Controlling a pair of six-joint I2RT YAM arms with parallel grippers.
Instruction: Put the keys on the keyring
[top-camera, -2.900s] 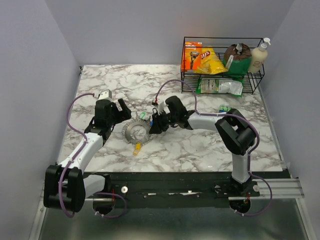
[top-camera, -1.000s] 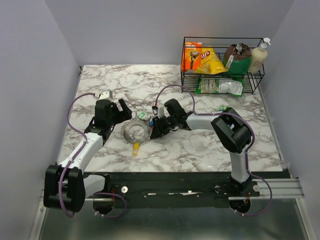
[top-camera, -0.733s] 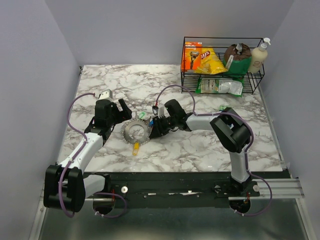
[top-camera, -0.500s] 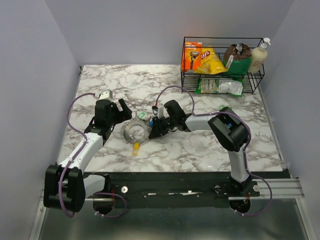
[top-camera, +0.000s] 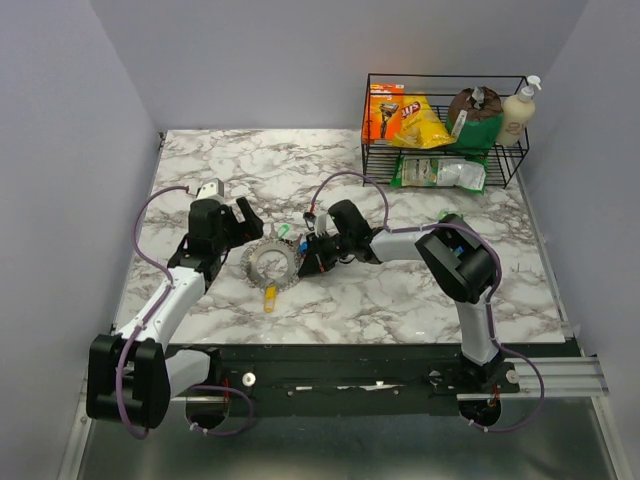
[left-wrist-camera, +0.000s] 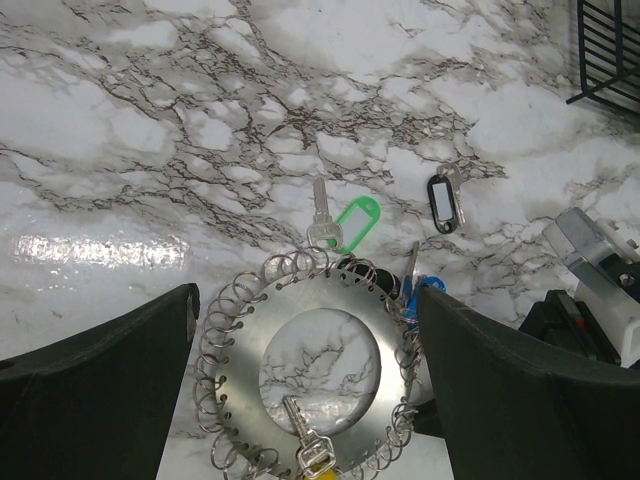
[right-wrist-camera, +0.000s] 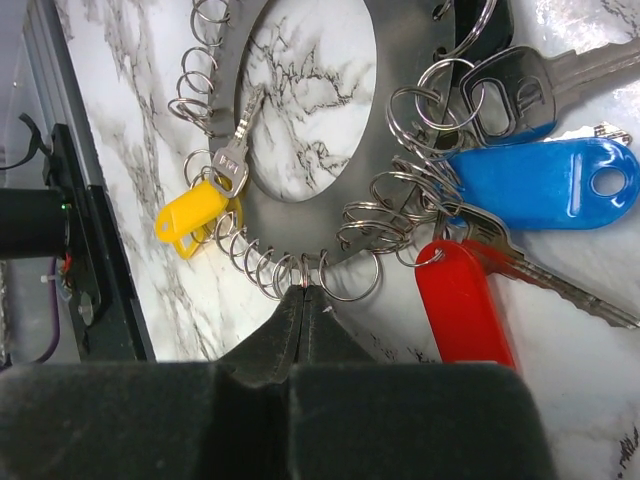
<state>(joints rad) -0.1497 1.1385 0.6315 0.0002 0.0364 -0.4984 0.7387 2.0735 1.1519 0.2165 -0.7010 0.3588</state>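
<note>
Silvery keyring (left-wrist-camera: 240, 370) framed by wide-apart left hand (left-wrist-camera: 305, 295), right hand (right-wrist-camera: 305, 292) pinched together at its rim

**Bright, even overhead light; all three views are clear to you.**
Your glossy white marbled table top (left-wrist-camera: 120, 90) throws a streak of glare at the left of the left wrist view. In the right wrist view the black fingers (right-wrist-camera: 150, 420) of the right gripper (right-wrist-camera: 305, 290) blur close to the lens, while the silvery toothed keyring (right-wrist-camera: 400, 80) is sharp.
</note>
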